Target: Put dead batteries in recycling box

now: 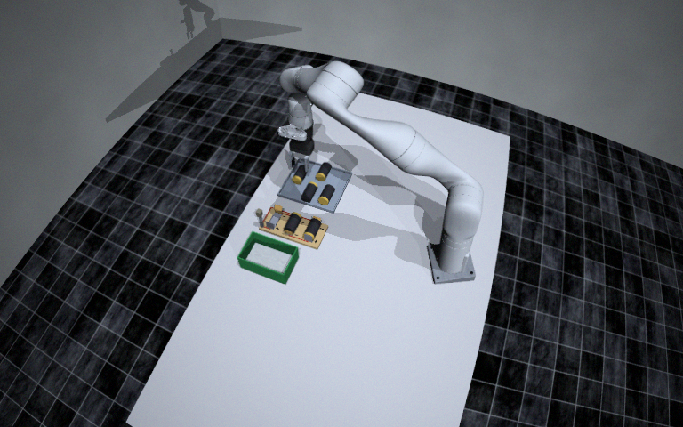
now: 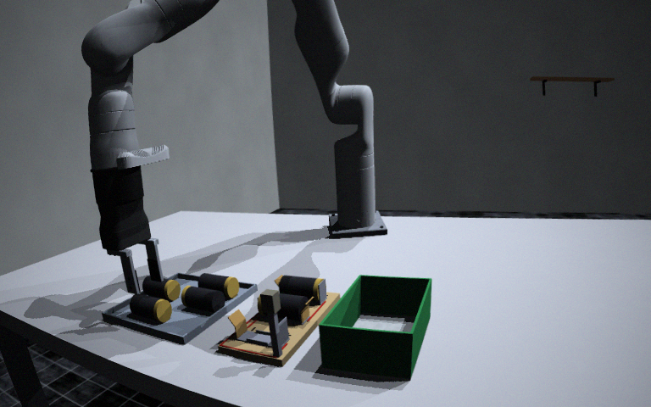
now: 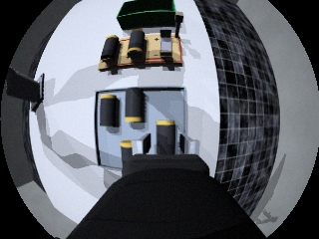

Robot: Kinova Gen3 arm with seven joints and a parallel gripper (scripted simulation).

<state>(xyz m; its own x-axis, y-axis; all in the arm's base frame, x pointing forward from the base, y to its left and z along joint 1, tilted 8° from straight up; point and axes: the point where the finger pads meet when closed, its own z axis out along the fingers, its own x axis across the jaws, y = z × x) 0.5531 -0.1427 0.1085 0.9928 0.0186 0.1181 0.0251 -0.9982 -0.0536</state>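
Exterior view: brown wall shelf point(image 2: 570, 79), two dark brackets point(image 2: 543, 88) under it, well right of end effector point(image 1: 300, 165) point(image 2: 146, 286) point(image 3: 164, 143) and higher. Grey walls point(image 2: 431, 143) behind end effector, meeting in corner. Dark tiled floor point(image 1: 150, 201) point(image 2: 71, 379) point(image 3: 244, 100) lower than end effector.

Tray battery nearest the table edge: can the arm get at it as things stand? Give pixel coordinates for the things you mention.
Probably yes. The open claw point(image 1: 299, 165) point(image 2: 146, 285) point(image 3: 164, 140) appears to straddle the battery point(image 1: 299, 175) point(image 2: 143, 307) point(image 3: 165, 131), nothing on top; the finger gap beside the neighbouring battery point(image 1: 324, 171) point(image 2: 160, 288) point(image 3: 127, 144) looks tight.

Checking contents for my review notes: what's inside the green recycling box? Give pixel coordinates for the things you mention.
Only a pale bottom shows inside the green recycling box point(image 1: 286, 276) point(image 2: 367, 353) point(image 3: 148, 19); its near wall hides part in the exterior view.
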